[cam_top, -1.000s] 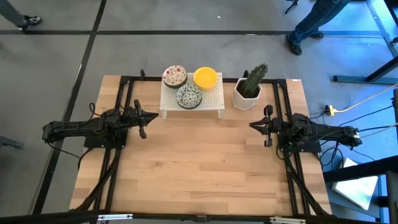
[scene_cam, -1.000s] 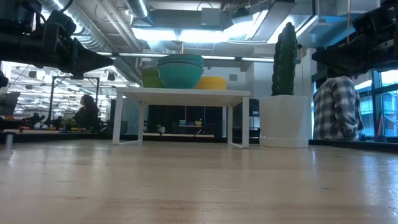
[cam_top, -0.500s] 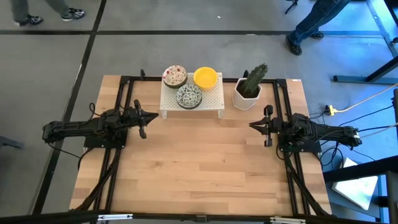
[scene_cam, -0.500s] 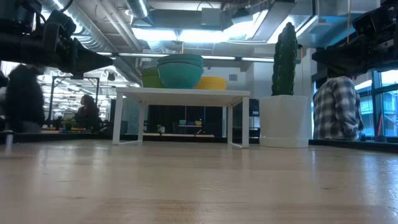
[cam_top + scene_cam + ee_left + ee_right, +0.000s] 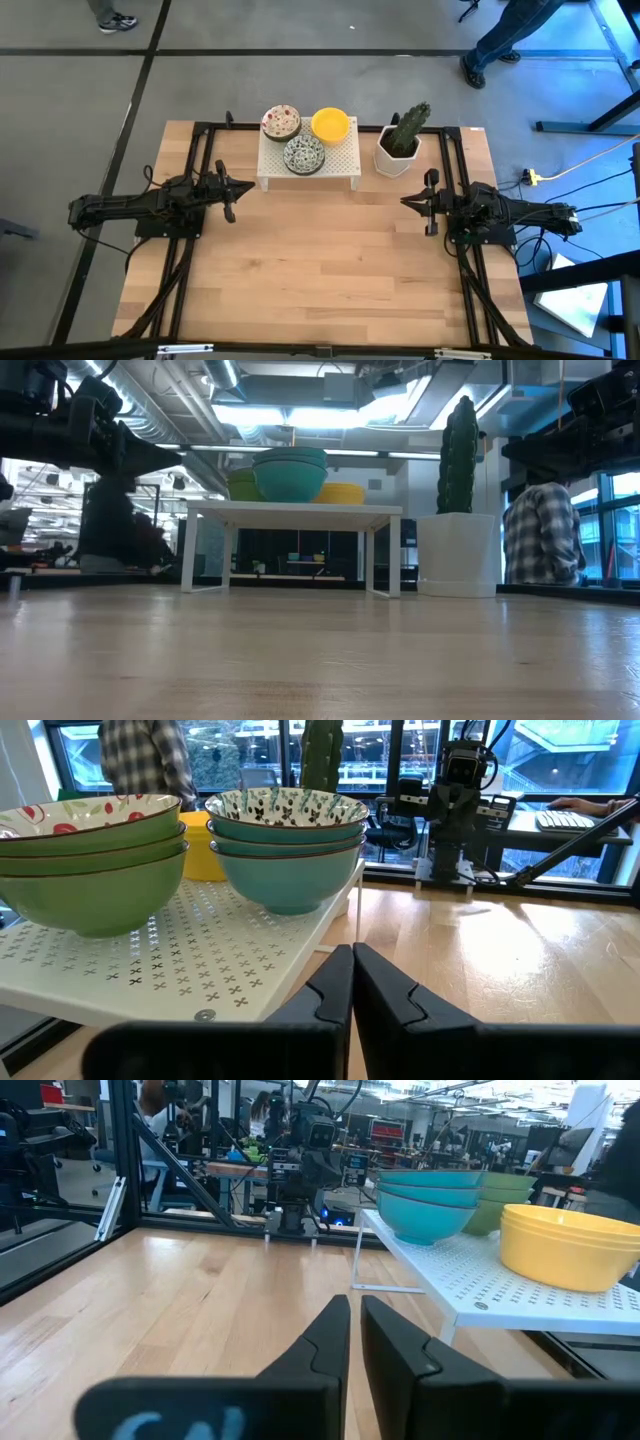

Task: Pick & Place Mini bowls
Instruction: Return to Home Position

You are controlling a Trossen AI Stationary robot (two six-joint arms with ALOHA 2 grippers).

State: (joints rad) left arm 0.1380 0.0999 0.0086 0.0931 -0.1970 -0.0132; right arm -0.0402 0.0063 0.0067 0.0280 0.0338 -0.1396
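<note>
The mini bowls (image 5: 304,154) stand in three stacks on the rack (image 5: 345,160) near the far edge of the table (image 5: 320,270). Left gripper (image 5: 352,955) and right gripper (image 5: 355,1305) hover near opposite side edges (jaws together, empty), with open wood between them.

Left wrist view: yellow bowls (image 5: 203,845) at rear of rack (image 5: 200,950), mostly hidden behind red-speckled stack (image 5: 90,865) and blue-patterned stack (image 5: 287,845); red-speckled stack cut off at frame edge. Low view: blurred person (image 5: 110,525) beyond rack. High view: bowl count per stack indeterminable.
</note>
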